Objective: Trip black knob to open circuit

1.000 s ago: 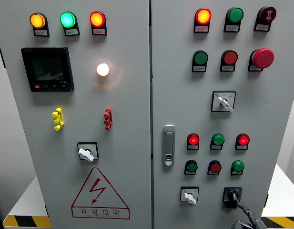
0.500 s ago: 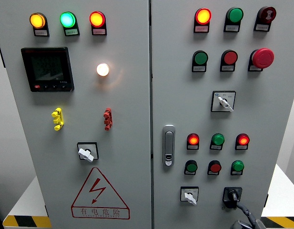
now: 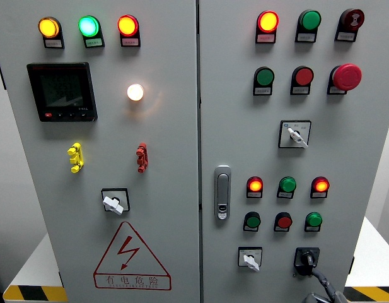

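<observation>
The black knob sits on its black plate at the lower right of the right cabinet door, its handle pointing roughly up. Only the top of my right hand shows, dark grey, rising from the bottom edge just below and right of the knob. Its tip reaches the plate's lower right corner; whether it touches the knob itself I cannot tell. Most of the hand is cut off by the frame. My left hand does not show.
A white selector switch sits left of the knob. Above are lit red and green buttons, another white selector, a red mushroom button and the door handle. The left door carries a meter and a warning triangle.
</observation>
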Tool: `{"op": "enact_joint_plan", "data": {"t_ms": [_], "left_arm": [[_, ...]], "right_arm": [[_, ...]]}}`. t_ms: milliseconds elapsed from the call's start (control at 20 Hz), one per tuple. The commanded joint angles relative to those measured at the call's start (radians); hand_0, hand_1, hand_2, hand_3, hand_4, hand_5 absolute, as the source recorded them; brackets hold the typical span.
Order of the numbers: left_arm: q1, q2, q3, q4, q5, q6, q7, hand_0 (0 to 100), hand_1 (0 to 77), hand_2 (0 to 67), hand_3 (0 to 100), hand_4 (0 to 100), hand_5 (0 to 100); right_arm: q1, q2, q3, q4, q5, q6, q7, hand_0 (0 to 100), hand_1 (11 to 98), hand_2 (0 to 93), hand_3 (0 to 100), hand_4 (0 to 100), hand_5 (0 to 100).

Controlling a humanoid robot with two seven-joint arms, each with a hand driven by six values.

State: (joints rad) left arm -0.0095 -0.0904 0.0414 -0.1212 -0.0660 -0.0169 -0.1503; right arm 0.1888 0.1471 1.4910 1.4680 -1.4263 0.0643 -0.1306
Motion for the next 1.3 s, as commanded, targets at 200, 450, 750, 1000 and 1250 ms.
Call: {"op": "enact_joint_plan", "data": {"t_ms": [200, 450, 750, 1000, 1250], "left_arm": [[-0.001, 0.0, 0.0, 0.0, 0.0, 0.0, 0.0, 0, 3.0, 12.9, 21, 7, 2], [-0.001, 0.0, 0.0, 0.0, 0.0, 0.0, 0.0, 0, 3.0, 12.9, 21, 7, 2], [0.0, 0.0, 0.0, 0.0, 0.0, 0.0, 0.0, 0, 3.0, 12.9, 21, 7, 2], [0.0, 0.0, 0.0, 0.0, 0.0, 0.0, 0.0, 0, 3.0, 12.9, 21, 7, 2], [-0.001, 0.0, 0.0, 0.0, 0.0, 0.0, 0.0, 0, 3.0, 12.9, 21, 7, 2]], "right_arm": [[0.001, 0.0002, -0.003, 0.011, 0.05, 0.0, -0.023, 100, 87.3, 0.0, 84, 89, 100], [0.001, 0.0002, -0.003, 0.017, 0.06, 0.0, -0.035, 100, 87.4, 0.0, 84, 89, 100], [0.001, 0.0002, -0.014, 0.026, 0.061, 0.0, -0.038, 100, 87.4, 0.0, 84, 89, 100], [0.003, 0.0002, -0.018, 0.026, 0.061, 0.002, -0.04, 100, 87.3, 0.0, 84, 89, 100], [0.003, 0.0002, -0.026, 0.026, 0.061, 0.002, -0.041, 100, 87.4, 0.0, 84, 89, 100]]}}
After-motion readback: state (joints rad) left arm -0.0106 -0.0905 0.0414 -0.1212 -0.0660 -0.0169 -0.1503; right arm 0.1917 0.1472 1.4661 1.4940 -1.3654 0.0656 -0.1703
